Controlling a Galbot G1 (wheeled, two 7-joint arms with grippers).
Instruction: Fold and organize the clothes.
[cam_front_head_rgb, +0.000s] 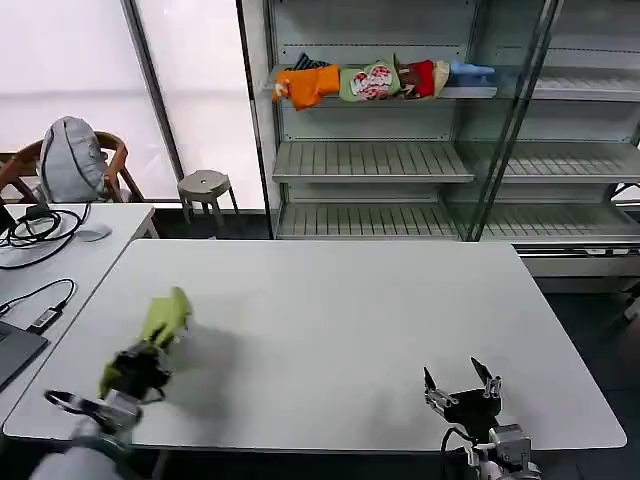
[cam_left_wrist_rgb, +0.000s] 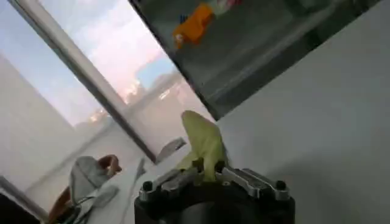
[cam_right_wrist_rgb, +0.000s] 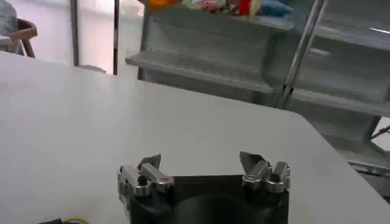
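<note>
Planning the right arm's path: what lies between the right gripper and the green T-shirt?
In the head view, only bare white table separates the right gripper from the lime-green T-shirt.

Nothing legible is showing anywhere: the white-and-red print on the green bundle (cam_front_head_rgb: 372, 82) on the shelf (cam_front_head_rgb: 470, 92) is looking like lettering, but it is coming through too small and crumpled to read.

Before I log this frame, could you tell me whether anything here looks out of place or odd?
Yes: the lime-green T-shirt is not spread on the table. It is bunched into a narrow wad, pinched in the left gripper near the table's left edge. The right gripper sits open at the near edge, holding nothing.
</note>
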